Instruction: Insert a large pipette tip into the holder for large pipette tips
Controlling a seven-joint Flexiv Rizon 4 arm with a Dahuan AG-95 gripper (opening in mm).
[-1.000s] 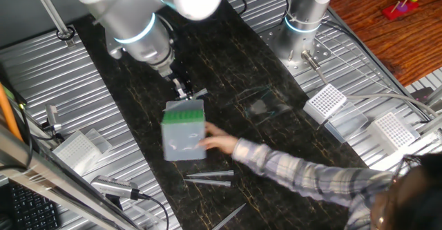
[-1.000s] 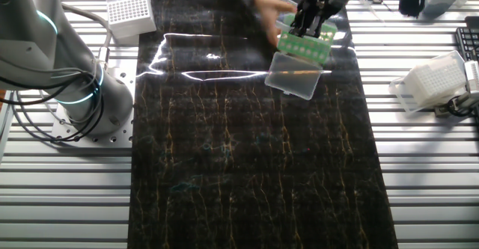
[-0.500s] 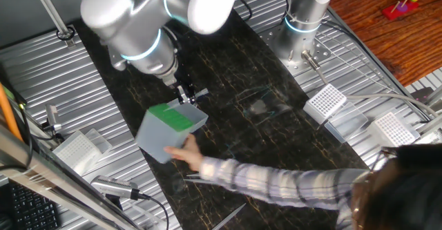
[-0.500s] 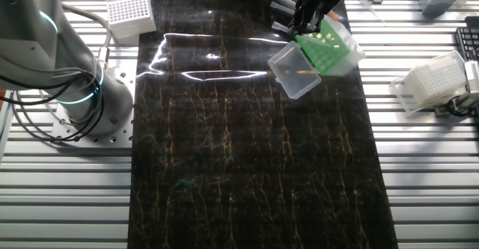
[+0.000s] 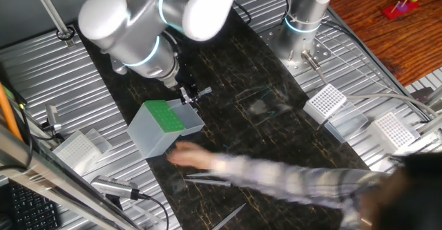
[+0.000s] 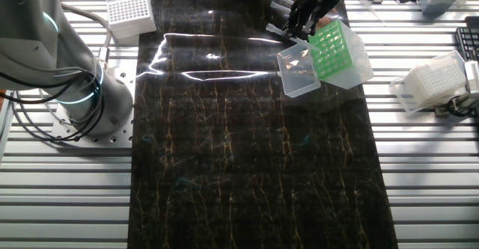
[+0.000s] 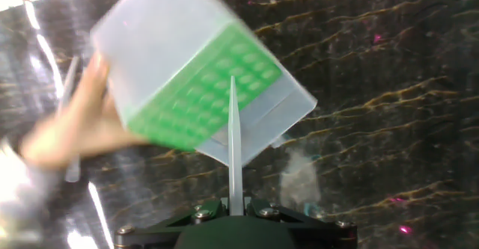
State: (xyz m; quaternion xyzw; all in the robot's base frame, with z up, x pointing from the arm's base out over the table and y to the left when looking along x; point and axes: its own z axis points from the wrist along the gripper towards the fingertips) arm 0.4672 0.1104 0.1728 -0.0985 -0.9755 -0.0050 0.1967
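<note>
The holder for large pipette tips is a pale grey-blue box with a green grid top. It is tilted on the dark mat, with its clear lid hanging open. It also shows in the other fixed view and the hand view. My gripper sits just beyond the holder's far edge and is shut on a large pipette tip. In the hand view my gripper points the tip at the green grid, its end over the grid's middle. A person's hand is just off the holder's side.
The person's blurred arm reaches across the front of the mat. Loose pipette tips lie near it. White grid racks stand on the metal table. A second arm's base stands at the back.
The person's hand has tipped the holder and shifted it left in one fixed view. The arm now blurs as it moves. My gripper has barely moved and still holds the tip.
</note>
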